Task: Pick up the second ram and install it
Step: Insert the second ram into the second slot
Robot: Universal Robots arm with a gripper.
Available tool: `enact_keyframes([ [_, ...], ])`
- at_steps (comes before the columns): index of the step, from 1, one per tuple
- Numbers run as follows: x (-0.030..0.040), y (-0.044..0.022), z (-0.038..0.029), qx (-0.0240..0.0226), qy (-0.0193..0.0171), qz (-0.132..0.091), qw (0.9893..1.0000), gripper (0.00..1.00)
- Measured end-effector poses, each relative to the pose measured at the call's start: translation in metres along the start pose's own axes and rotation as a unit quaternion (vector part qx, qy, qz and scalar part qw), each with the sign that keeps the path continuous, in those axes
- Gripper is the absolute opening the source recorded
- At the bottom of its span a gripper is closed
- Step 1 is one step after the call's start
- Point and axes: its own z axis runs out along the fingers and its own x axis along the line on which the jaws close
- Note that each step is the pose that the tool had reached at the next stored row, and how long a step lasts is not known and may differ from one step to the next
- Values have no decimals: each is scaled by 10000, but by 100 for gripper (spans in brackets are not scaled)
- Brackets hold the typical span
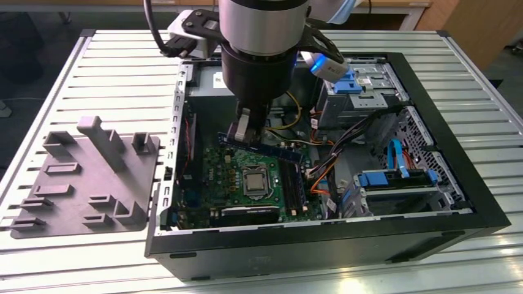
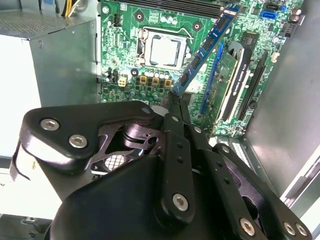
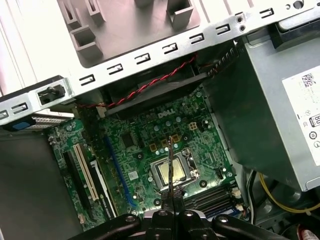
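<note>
Fingers point(image 2: 173, 106) clamped partway along the second ram point(image 2: 205, 47). The stick is held tilted above the motherboard point(image 2: 125, 65), beside the processor point(image 2: 165, 50), inside the open case point(image 1: 327, 239).

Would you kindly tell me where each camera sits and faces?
Exterior view: off the arm, high, looking down into the open case; the arm and gripper show.
First wrist view: on the wrist, looking down past the gripper onto the motherboard.
Second wrist view: on the wrist, looking along the gripper's linkage at the second ram it grips.
All three share the motherboard and second ram.
</note>
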Motion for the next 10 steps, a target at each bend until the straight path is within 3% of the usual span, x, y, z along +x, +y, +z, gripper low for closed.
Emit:
enact_keyframes([
  [10, 0, 0, 0, 5, -7, 173, 9998, 11],
])
